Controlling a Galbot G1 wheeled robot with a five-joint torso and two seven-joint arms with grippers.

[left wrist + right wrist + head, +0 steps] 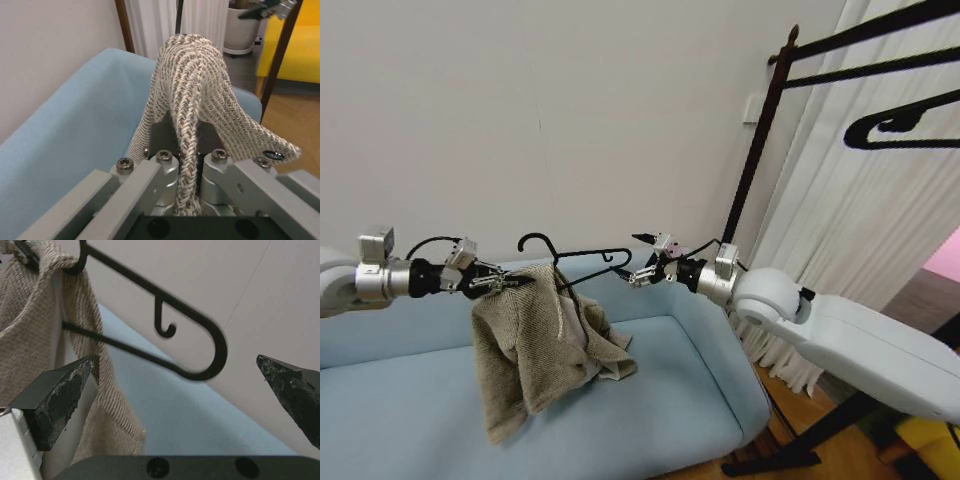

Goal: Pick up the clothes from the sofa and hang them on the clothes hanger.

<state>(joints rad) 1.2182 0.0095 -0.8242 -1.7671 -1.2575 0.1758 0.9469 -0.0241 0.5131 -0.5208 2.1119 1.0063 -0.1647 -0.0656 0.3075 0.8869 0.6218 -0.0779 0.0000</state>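
Left gripper (510, 281) is clamped tight on the beige knitted garment (535, 340), which drapes over one end of the thin black wire hanger (582, 257) above the light-blue sofa (650, 400). Right gripper (632, 256) is spread wide (hanger's looped end between its fingers).

The sweater (535, 345) hangs on the hanger (582, 258) above the sofa (660, 400), left of the clothes rack (758, 150)
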